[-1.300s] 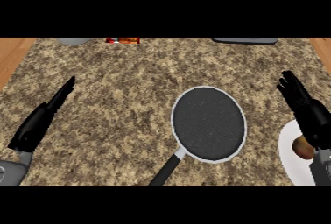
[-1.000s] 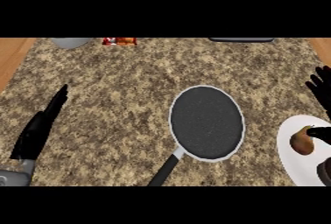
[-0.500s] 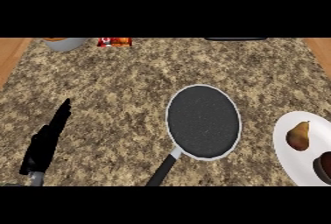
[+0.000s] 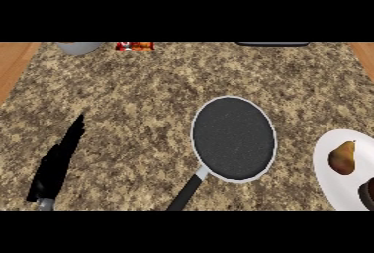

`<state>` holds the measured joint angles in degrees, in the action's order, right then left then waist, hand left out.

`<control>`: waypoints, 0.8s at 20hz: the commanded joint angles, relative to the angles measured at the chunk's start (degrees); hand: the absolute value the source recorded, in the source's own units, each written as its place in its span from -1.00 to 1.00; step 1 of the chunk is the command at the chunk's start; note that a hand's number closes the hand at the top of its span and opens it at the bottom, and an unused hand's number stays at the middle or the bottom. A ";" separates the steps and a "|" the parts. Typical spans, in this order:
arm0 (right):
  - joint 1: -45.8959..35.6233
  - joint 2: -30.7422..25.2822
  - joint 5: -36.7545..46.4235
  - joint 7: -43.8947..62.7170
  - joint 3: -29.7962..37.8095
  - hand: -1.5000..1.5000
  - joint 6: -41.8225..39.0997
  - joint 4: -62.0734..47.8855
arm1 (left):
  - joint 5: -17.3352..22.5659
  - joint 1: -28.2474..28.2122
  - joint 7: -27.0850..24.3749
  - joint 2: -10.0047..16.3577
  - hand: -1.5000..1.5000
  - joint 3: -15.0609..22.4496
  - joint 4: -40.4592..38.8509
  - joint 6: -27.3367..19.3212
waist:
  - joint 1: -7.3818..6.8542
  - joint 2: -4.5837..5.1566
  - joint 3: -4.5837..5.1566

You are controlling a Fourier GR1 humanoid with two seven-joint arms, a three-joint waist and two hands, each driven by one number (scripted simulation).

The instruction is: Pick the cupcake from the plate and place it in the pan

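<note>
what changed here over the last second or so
The right hand, which hung over the plate at the view's right, has pulled out of view. The left hand, open, has slid back toward the view's lower edge. The pan and the pear on the plate lie as before; more of the plate shows now.

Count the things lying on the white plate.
2. A pear lies on the plate's far part; a dark thing, likely the cupcake, sits nearer the robot, cut off by the view's right edge. More may lie beyond that edge.
</note>
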<state>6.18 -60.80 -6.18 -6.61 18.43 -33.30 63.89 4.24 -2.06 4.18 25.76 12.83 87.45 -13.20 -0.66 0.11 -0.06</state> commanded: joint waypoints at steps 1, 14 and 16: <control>-5.15 -3.83 1.32 0.97 -3.52 -1.00 -7.88 -0.94 | -1.41 -2.81 -0.88 -1.16 0.00 0.85 1.55 -0.82 | -0.82 0.02 0.03; -17.42 4.31 6.98 17.88 -13.70 -1.00 -14.06 3.35 | -4.52 0.52 2.55 -4.01 0.00 -1.04 1.29 0.23 | 0.25 -0.04 0.07; -17.36 3.12 6.01 22.46 -13.13 -1.00 -16.24 7.15 | -4.67 -1.01 3.23 -3.88 0.00 -1.34 2.18 0.71 | 0.45 -0.13 0.09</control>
<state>-9.54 -58.41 -1.06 11.42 6.47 -47.03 68.70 1.01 -3.29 6.53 23.32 11.57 89.98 -12.05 -0.49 0.02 0.02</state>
